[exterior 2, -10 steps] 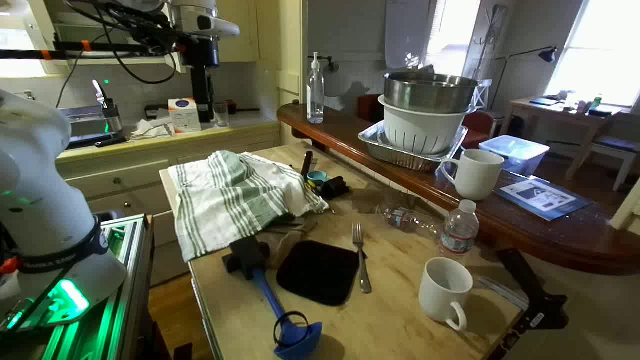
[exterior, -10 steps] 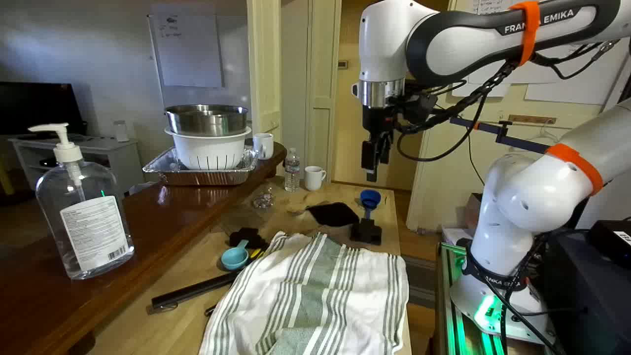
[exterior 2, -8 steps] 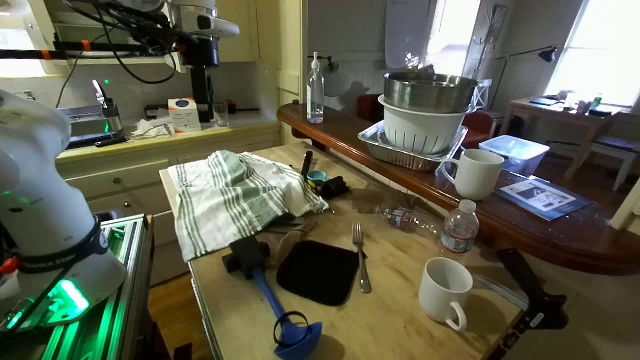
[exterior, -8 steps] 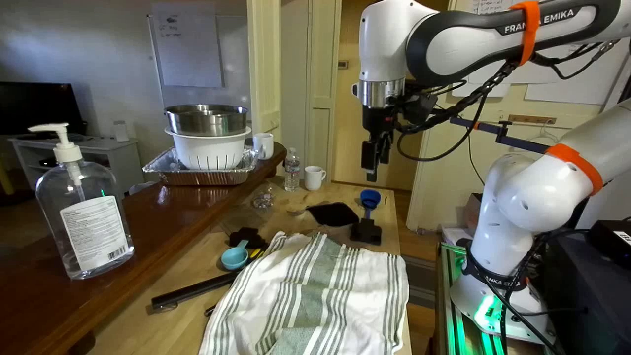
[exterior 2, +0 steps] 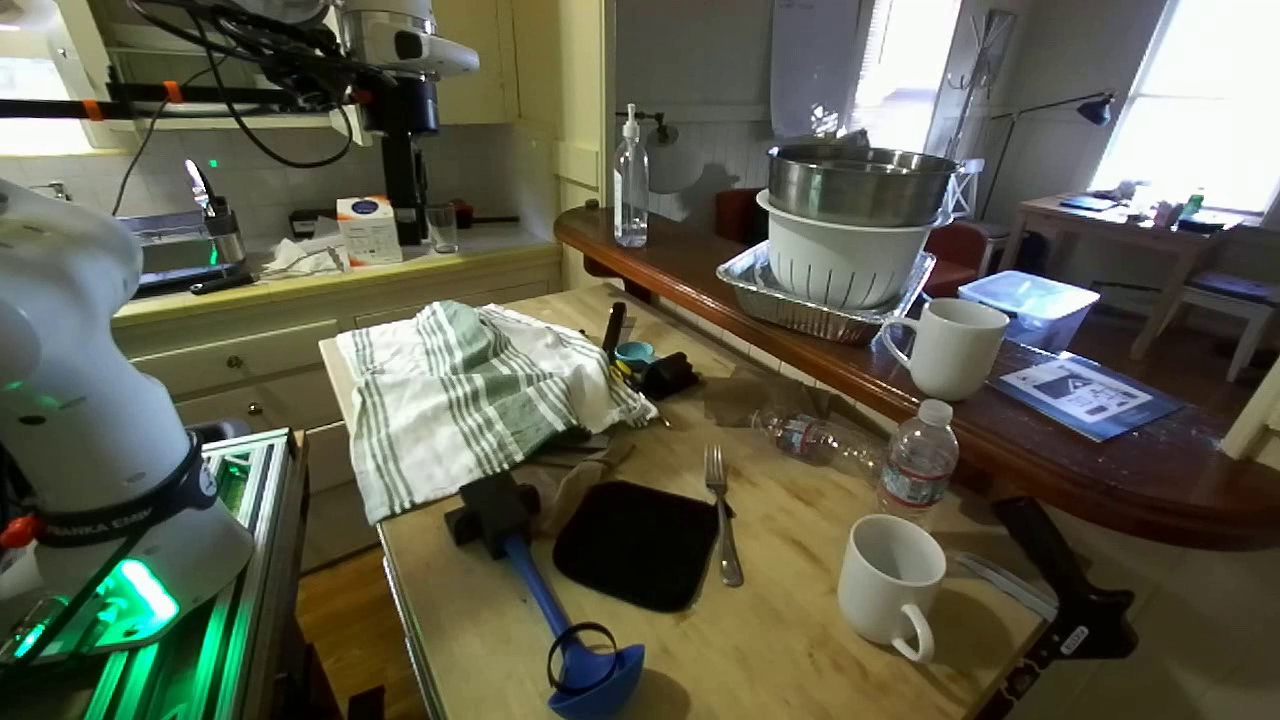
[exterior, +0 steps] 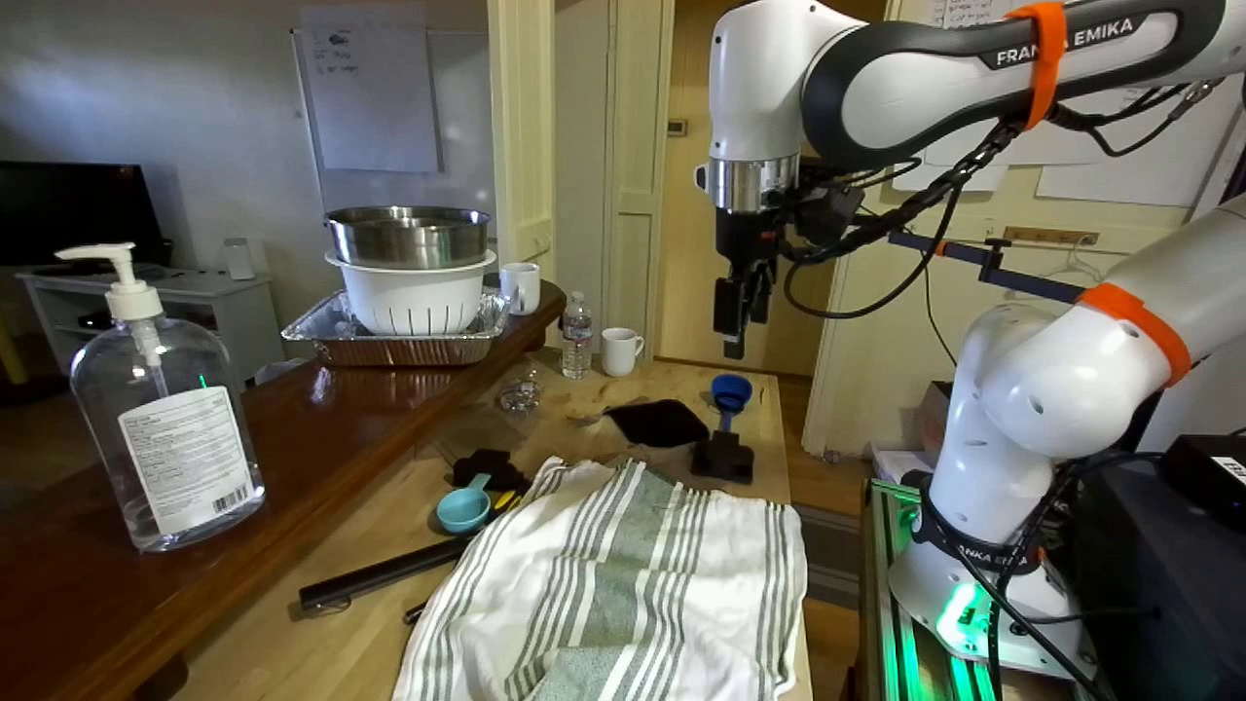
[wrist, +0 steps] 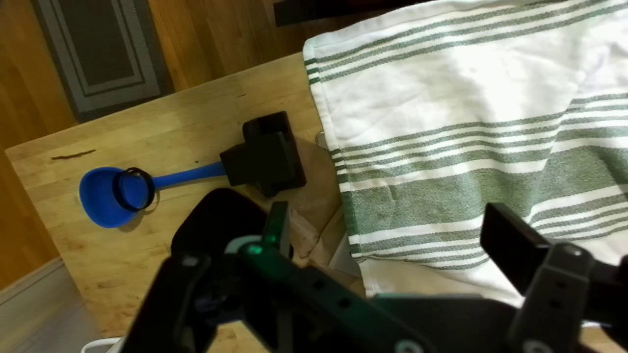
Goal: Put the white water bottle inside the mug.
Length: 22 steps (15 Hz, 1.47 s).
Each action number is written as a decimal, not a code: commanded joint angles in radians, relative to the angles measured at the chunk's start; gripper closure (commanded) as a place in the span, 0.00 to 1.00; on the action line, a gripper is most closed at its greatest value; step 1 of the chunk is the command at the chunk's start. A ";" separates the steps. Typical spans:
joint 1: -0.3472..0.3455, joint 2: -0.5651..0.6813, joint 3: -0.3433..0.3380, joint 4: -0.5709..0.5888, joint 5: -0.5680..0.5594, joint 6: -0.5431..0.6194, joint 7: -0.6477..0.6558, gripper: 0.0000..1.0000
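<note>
While the water bottle (exterior 2: 917,468) is standing just beside the mug (exterior 2: 880,595), the gripper (wrist: 387,215) is hanging above the table (exterior 2: 765,650), fingers (wrist: 510,242) apart, empty. The grasp is pending imo; it's needing to swing bottleward and descend. I'm not really seeing the mug's bottom.

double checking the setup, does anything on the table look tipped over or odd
Yes. In an exterior view, a clear plastic bottle lies on its side near the upright water bottle, so it may have been knocked over. Whether it is dented, I cannot tell.
</note>
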 commanded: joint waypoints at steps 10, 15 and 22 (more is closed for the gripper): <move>0.018 0.004 -0.014 0.002 -0.010 -0.002 0.010 0.00; 0.005 0.019 -0.020 0.010 -0.015 0.027 0.018 0.00; -0.093 0.126 -0.106 0.145 -0.009 0.106 0.087 0.00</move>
